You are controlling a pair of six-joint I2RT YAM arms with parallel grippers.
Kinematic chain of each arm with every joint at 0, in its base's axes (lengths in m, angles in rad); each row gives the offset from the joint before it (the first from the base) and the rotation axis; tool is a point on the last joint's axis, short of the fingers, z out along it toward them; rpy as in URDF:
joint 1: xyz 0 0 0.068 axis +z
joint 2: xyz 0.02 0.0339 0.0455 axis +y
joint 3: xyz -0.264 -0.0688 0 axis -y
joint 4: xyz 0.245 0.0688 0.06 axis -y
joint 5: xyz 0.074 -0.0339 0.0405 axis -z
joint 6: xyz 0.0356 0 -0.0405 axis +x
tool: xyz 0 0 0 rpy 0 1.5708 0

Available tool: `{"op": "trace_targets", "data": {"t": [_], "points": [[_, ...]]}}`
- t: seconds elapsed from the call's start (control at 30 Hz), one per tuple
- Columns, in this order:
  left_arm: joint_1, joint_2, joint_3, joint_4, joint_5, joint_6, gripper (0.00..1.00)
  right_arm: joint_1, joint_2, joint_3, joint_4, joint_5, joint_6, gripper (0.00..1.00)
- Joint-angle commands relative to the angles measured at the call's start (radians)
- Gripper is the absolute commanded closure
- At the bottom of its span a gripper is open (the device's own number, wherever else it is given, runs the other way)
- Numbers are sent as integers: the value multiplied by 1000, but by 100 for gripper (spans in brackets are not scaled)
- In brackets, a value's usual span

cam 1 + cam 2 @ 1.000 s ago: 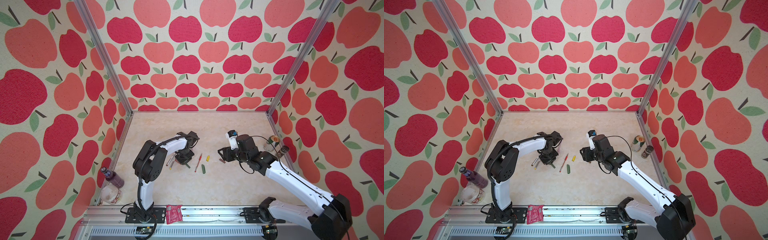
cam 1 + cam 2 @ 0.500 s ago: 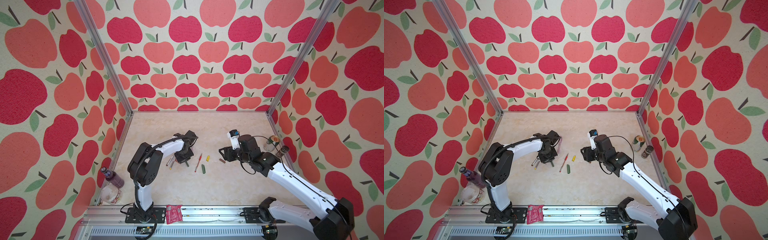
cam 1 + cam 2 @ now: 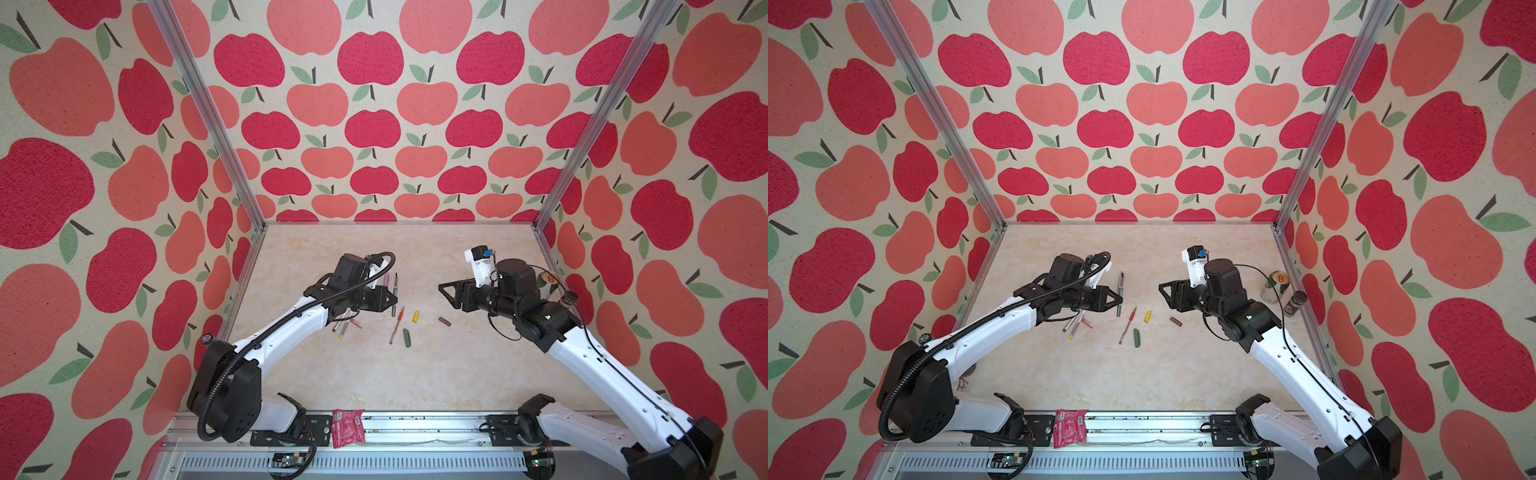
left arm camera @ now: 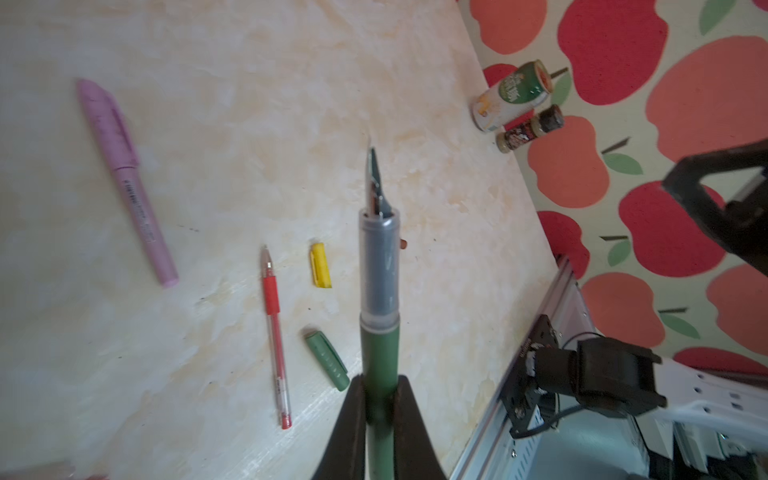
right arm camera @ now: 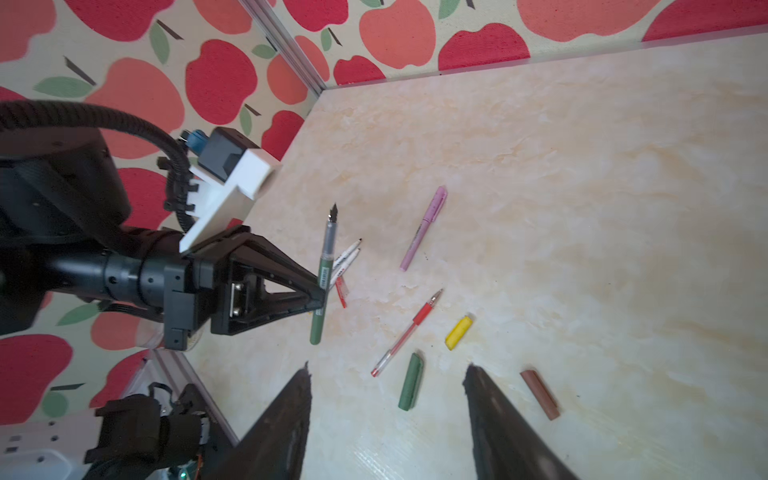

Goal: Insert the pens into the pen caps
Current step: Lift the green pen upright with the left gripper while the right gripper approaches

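Left end effector [image 4: 379, 380] clamped on the rear barrel of a slim dark green plastic pen [image 4: 379, 345], held seemingly clear of the pale marbled worktop [image 4: 208, 124], nib bared, likely for capping; right end effector [image 5: 388, 368] spread open, empty, raised to the right of the stubby dark green plastic cap [image 5: 410, 381] just beside the clear red-gripped gel pen [image 5: 405, 332]; the held pen is probably its next pick.

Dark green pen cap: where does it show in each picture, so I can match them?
Top view: green cap just right of the red pen.
Top view: green cap just right of the red pen.
Left wrist: green cap between red pen and green pen.
Right wrist: green cap beside the red pen.
Shared landmark: the red pen.
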Motion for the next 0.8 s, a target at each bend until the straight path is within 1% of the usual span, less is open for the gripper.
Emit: {"op": "trace_targets", "data": {"t": [0.0,0.07,0.23,0.43,0.5,0.6,0.77], "points": [[-6,-13,-43,219,280,39,90,-2,30,-14,139,-185,97,38],[-9,-11,-62,295,323,-2,90,5,59,-25,191,-220,128,38],[-24,13,-89,473,369,-111,90,38,129,-18,217,-207,128,38],[-46,51,-69,488,380,-127,91,67,189,4,238,-202,122,38],[-47,58,-64,487,372,-129,91,72,201,9,239,-202,122,40],[-46,59,-58,491,354,-130,91,79,210,7,251,-202,129,47],[-46,74,-48,503,348,-139,91,82,216,2,262,-201,140,75]]}}
